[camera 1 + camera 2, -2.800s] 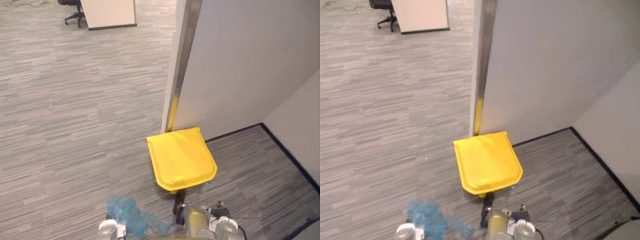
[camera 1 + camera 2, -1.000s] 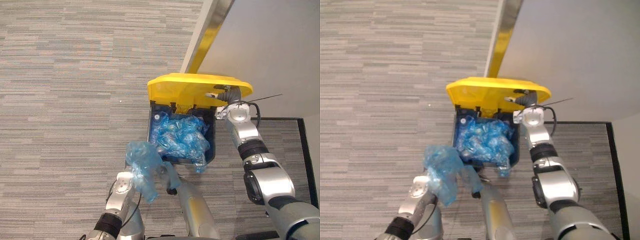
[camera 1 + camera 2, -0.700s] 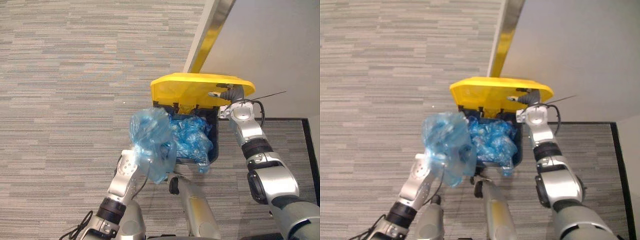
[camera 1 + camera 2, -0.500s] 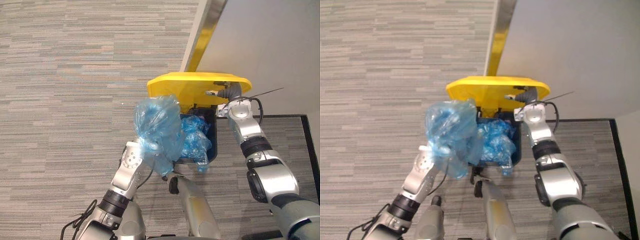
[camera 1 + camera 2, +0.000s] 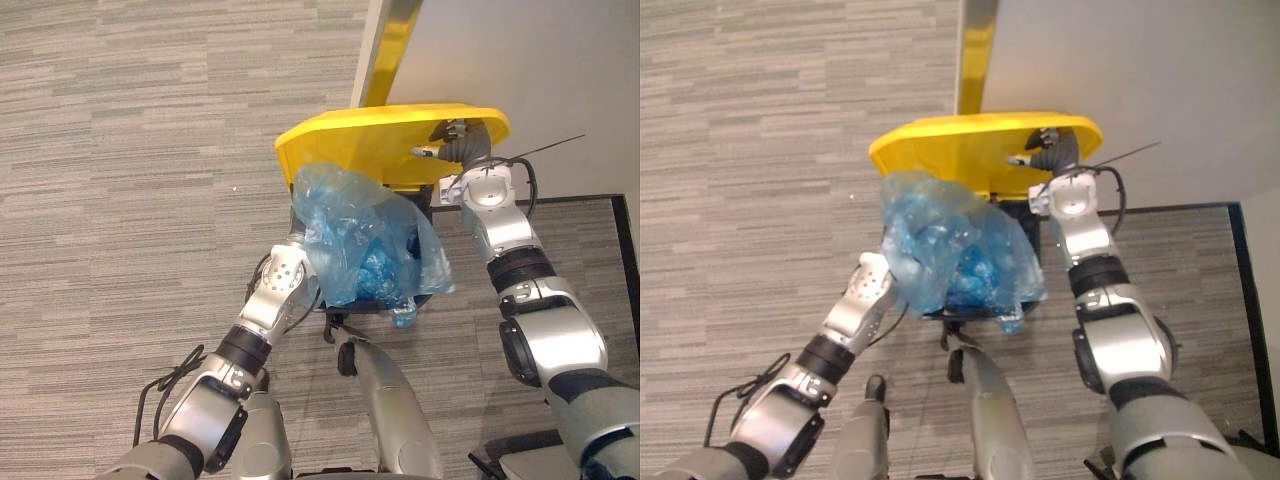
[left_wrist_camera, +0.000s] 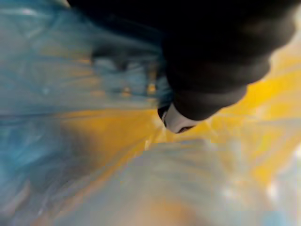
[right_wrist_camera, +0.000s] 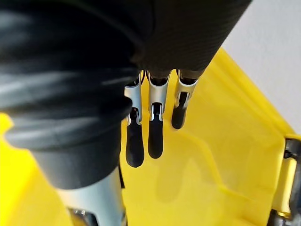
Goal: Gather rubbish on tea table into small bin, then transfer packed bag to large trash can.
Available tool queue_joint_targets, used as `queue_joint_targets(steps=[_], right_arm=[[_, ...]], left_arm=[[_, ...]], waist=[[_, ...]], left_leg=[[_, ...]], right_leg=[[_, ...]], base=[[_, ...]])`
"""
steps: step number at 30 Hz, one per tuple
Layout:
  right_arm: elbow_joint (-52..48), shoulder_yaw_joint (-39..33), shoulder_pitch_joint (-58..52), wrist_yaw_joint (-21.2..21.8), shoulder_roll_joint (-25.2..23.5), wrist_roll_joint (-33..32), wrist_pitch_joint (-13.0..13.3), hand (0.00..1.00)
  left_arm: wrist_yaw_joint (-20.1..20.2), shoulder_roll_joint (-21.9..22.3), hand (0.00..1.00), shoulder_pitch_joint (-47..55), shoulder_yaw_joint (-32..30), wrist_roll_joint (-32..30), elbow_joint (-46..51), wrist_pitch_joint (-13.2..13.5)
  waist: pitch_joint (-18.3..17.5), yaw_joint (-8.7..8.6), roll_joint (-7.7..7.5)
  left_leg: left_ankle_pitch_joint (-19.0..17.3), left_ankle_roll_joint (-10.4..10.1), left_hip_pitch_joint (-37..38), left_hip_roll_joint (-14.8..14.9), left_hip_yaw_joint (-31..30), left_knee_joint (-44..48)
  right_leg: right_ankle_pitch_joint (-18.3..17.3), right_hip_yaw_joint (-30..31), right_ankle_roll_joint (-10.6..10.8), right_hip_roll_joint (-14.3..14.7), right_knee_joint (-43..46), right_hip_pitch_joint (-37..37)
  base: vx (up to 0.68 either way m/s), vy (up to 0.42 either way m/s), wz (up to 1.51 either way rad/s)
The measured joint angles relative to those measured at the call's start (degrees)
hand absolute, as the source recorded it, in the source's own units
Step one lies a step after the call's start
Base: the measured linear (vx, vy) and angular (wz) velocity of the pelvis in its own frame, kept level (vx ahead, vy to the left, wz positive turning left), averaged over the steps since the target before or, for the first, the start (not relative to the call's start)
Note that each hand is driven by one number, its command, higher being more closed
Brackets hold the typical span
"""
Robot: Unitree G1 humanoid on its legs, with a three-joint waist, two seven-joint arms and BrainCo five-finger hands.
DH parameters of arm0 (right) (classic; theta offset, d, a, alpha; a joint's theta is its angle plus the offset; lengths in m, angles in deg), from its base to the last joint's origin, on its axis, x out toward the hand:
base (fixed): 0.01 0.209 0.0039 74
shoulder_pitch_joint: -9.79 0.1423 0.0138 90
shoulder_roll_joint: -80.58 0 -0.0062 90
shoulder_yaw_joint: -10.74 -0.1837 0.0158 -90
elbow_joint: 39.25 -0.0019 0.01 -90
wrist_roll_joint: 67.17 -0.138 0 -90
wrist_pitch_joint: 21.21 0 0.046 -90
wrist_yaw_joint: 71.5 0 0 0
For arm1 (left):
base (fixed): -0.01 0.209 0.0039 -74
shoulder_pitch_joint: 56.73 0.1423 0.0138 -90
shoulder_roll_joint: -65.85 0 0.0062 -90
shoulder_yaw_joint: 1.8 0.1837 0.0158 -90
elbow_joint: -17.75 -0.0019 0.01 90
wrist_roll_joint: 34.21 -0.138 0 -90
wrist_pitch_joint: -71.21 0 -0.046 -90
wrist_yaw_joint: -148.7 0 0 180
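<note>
Blue bag [image 5: 352, 232] over open trash can [image 5: 365, 140]

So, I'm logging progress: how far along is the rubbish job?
Done: the right hand, fingers straight, props the yellow plastic lid of the large dark bin open. In hand: the left hand carries the translucent blue plastic bag above the opening. Left: drop it in.

The raised yellow lid [image 5: 370, 140] blocks 12 o'clock, the wall [image 5: 540, 70] right behind it. The blue bag [image 5: 350, 220] covers the mouth of the trash can [image 5: 432, 214]; bare floor [image 5: 120, 200] lies open toward 9 o'clock.
</note>
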Motion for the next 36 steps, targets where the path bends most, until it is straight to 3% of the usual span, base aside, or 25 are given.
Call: queue_joint_targets(steps=[5,6,8,11,14,18,22,25,29,33,36], right_arm=[[-5.4,-0.2,-0.2,-1.8,-2.9,-0.3,-0.3,0.00],[-5.8,-0.3,-0.3,-2.1,-3.2,-0.4,-0.3,0.00],[-7.4,-0.8,-0.7,-2.3,-3.9,-0.6,-0.4,0.00],[-10.5,-0.8,-1.8,-2.5,-4.8,-0.8,-0.3,0.00],[-13.1,-0.9,-3.0,-3.3,-5.9,-1.1,-0.2,0.00],[-14.2,-0.9,-3.1,-3.3,-6.7,-1.3,-0.2,0.00],[-15.1,-1.8,-3.1,-3.3,-7.0,-2.1,0.3,0.00],[-15.0,-2.4,-4.2,-3.3,-8.1,-2.1,0.3,0.00],[-14.7,-2.4,-6.4,-3.1,-8.5,-1.8,0.4,0.00],[-11.1,-2.4,-11.1,-2.0,-8.5,1.3,0.5,0.00],[-9.8,-2.8,-16.8,-1.5,-8.6,3.0,0.4,0.00]], left_arm=[[0.1,2.3,1.00,-3.4,1.4,-3.4,-10.6,-1.9],[0.2,2.7,0.00,-3.4,1.6,-3.7,-11.4,-2.1],[0.3,4.1,0.00,-3.4,1.6,-4.8,-13.9,-2.8],[0.4,5.4,0.00,-3.8,1.5,-7.3,-17.2,-3.3],[0.3,5.8,0.00,-3.8,1.4,-9.5,-18.5,-4.0],[0.2,7.9,0.00,-5.4,-0.2,-13.7,-20.3,-4.9],[0.0,9.0,0.00,-6.7,-0.8,-18.5,-21.1,-5.3],[-1.0,8.9,0.00,-5.3,-2.7,-21.4,-21.8,-6.5],[-2.6,7.5,0.00,-3.6,-5.4,-23.6,-20.6,-7.4],[-4.2,5.1,0.00,3.8,-9.5,-24.7,-10.7,-7.5],[-5.1,4.1,0.00,10.9,-13.0,-24.8,-5.1,-7.4]], waist=[[1.1,-0.21,-0.65],[1.1,-0.24,-0.65],[1.2,-0.44,-0.68],[1.4,-0.47,-1.11],[1.6,-0.82,-2.06],[1.6,-1.06,-2.38],[1.6,-1.49,-2.39],[1.5,-1.02,-2.82],[1.0,-0.60,-3.54],[0.8,-0.57,-3.39],[-1.1,-0.42,-3.27]], left_leg=[[-1.7,-2.3,-2.8,0.9,1.9,4.4],[-1.7,-2.4,-3.1,1.0,2.1,4.9],[-2.3,-3.3,-4.7,1.9,3.4,7.1],[-3.0,-3.1,-6.6,2.7,5.4,9.3],[-2.3,-3.2,-6.6,4.0,7.7,6.1],[-2.4,-3.9,-5.3,5.0,11.3,15.9],[-6.9,-3.5,-0.3,6.1,14.2,9.2],[-7.1,-2.6,0.2,5.7,15.3,8.3],[-4.7,-2.7,2.3,5.2,14.1,4.2],[-3.9,-2.2,5.9,4.2,9.1,1.7],[-3.9,-2.1,6.1,3.5,7.6,1.7]], right_leg=[[-0.7,0.2,-1.0,0.4,2.2,-2.5],[-0.7,0.2,-1.1,0.4,2.3,-2.7],[-0.9,0.1,-1.3,0.4,2.8,-3.6],[-0.9,-0.2,-1.3,0.4,3.4,-4.7],[-0.7,-1.1,-1.0,-0.3,2.7,-5.1],[-0.8,-2.2,-1.2,0.0,2.6,-6.0],[-0.5,-3.5,-1.2,-0.2,4.6,-8.5],[0.2,-3.3,-0.9,-1.4,5.4,-8.1],[-0.4,-4.6,-1.1,-2.5,5.4,-6.9],[-2.2,-6.7,-2.7,-3.2,5.5,-3.2],[-2.3,-7.3,-2.8,-4.0,5.5,-1.9]], base=[[0.00,-0.040,-0.11],[-0.02,-0.028,-0.04],[-0.03,-0.033,-0.04],[-0.04,-0.032,-0.14],[-0.04,-0.075,0.17],[-0.01,-0.084,0.05],[-0.05,-0.002,0.07],[-0.09,0.003,0.12],[0.00,-0.039,0.26],[0.03,-0.024,0.27],[-0.03,0.016,0.16]])
